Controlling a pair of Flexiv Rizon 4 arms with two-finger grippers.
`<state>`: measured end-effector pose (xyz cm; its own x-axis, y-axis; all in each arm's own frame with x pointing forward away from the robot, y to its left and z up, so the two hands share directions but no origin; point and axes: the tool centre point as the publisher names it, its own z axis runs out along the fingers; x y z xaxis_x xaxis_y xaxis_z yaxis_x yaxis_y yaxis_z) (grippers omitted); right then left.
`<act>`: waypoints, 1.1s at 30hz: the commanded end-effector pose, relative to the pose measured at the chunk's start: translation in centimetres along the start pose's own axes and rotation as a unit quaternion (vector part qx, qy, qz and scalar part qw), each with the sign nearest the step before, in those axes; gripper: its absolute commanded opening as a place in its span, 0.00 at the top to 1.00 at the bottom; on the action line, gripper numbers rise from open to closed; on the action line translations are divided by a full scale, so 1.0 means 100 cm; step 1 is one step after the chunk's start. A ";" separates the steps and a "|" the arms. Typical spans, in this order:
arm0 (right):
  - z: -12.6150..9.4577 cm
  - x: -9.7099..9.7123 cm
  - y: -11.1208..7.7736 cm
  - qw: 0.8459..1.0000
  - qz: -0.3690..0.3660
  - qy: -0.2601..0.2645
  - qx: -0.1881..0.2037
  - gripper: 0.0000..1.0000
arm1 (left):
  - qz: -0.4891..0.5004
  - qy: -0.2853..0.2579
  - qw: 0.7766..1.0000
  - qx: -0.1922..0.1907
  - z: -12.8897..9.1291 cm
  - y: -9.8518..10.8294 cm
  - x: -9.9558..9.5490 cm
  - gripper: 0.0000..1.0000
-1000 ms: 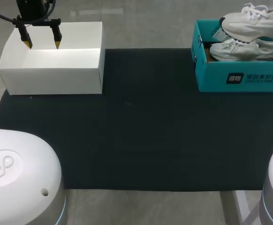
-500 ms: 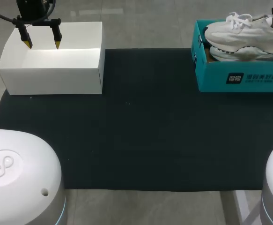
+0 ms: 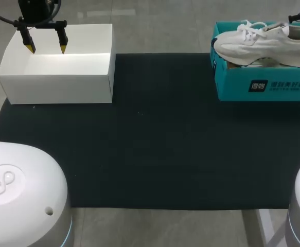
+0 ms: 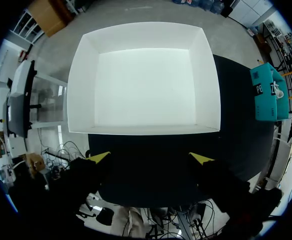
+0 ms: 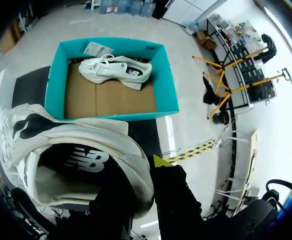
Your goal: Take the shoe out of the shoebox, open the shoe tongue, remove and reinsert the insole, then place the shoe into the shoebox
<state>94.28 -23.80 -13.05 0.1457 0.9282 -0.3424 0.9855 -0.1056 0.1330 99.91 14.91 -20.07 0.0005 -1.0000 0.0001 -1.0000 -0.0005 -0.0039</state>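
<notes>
Black mat [image 3: 165, 154] covers table. My left gripper [image 3: 46, 47] hangs over white box [image 3: 57, 77] at far left corner, fingers spread. My right gripper [image 5: 138, 172] clamps white sneaker [image 3: 263, 43] by heel, above teal shoebox [image 3: 263, 85] at far right corner.

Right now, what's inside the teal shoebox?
The teal shoebox holds one white shoe on bare cardboard, a tag beside it. In the head view the lifted shoe covers most of that.

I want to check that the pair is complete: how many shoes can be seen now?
2. The raised shoe hangs over the teal shoebox, its heel in the right gripper. The second shoe lies inside that shoebox. No other shoe shows.
</notes>
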 end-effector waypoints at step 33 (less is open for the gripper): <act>-0.043 0.033 -0.063 1.000 -0.027 0.004 0.002 1.00 | 0.000 0.000 1.000 -0.001 0.000 0.000 0.000 0.00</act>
<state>89.50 -19.29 -11.61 0.0891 0.9373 -0.3368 0.9939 -0.0619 0.0908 99.91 14.91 -20.07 0.0005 -1.0000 0.0001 -1.0000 -0.0005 -0.0040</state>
